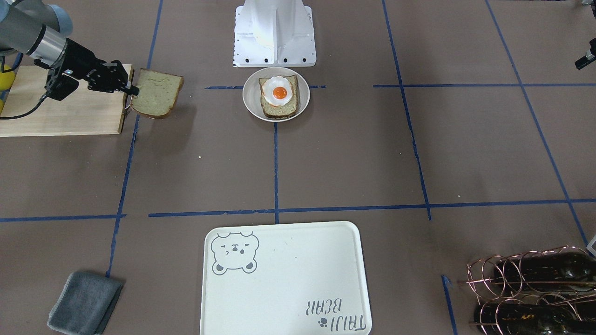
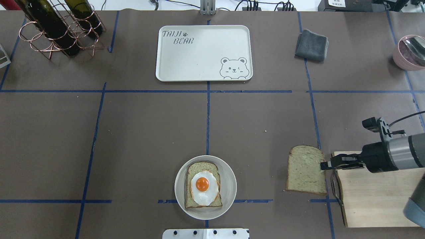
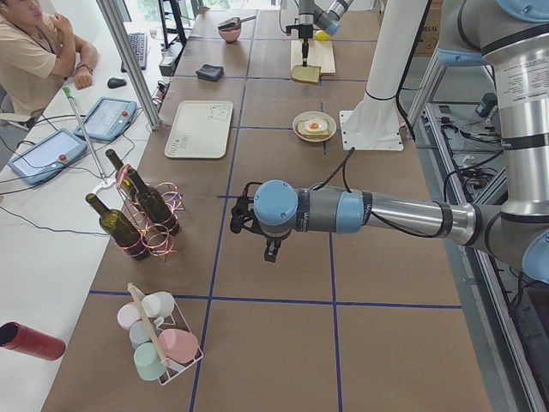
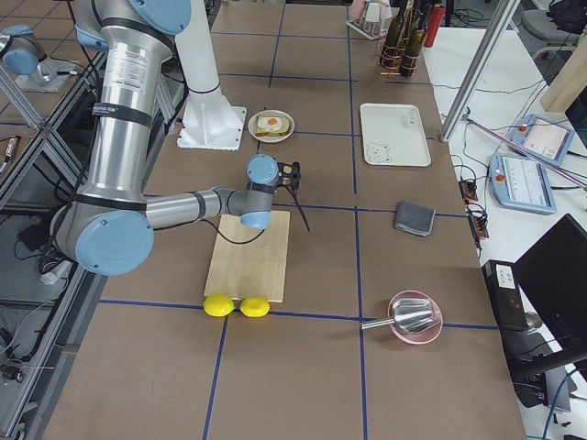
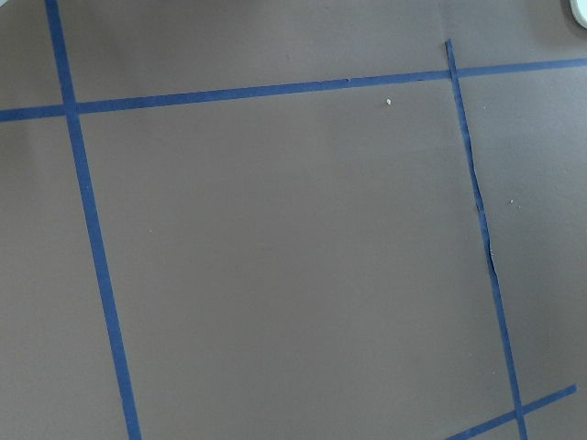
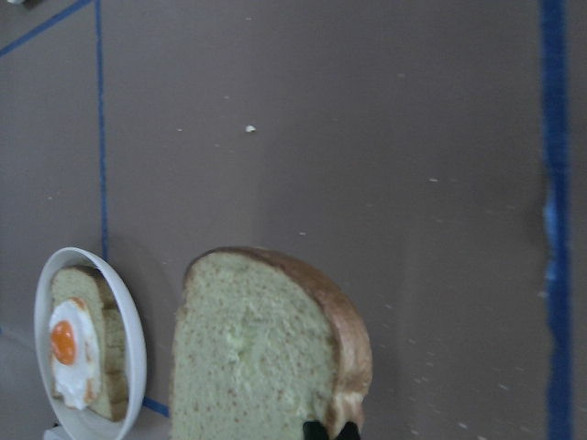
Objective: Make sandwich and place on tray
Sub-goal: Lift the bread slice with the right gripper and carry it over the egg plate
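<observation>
Black tips of the right gripper [image 2: 323, 165] barely enter its wrist view. The left gripper [image 3: 271, 249] shows only in the left side view, and it is open.

The sandwich is unassembled. One greenish-tan, dark-crusted slice [image 2: 194, 167] lies on the plate [image 2: 229, 189] with the egg [image 2: 202, 186] on top. The second slice [image 2: 306, 169] is clamped at its crust by the right gripper, just beside the board [image 2: 372, 199]. The tray [image 2: 202, 53] lies well apart across the worktop [image 2: 132, 132].

The right arm reaches low over the board.
</observation>
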Robot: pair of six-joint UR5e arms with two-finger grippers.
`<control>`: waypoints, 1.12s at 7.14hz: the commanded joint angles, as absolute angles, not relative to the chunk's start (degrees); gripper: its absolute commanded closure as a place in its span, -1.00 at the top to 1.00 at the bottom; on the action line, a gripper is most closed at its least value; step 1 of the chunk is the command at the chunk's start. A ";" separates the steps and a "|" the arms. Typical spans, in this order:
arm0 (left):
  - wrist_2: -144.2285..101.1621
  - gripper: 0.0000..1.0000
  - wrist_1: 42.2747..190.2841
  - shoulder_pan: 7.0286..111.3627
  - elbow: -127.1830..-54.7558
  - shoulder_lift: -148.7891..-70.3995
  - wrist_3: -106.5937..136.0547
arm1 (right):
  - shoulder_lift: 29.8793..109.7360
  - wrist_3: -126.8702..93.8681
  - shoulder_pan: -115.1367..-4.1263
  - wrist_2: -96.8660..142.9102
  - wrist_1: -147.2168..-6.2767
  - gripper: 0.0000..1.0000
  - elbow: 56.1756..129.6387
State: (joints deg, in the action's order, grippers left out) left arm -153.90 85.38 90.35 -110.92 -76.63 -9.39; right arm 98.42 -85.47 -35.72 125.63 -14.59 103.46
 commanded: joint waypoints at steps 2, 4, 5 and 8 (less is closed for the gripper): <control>-153.90 1.00 86.13 90.35 -110.83 -76.64 -9.40 | 81.87 -90.60 -30.17 125.60 -15.38 -1.00 97.23; -153.90 1.00 86.22 90.35 -110.83 -76.73 -9.40 | 75.87 -90.88 -24.90 121.76 -15.64 -1.00 93.44; -153.90 1.00 86.83 90.35 -110.83 -76.73 -9.32 | 75.41 -90.88 -21.65 118.25 -15.91 -1.00 93.17; -153.90 1.00 87.01 90.35 -110.92 -76.73 -9.32 | 71.90 -90.88 -18.99 114.53 -19.50 -1.00 92.81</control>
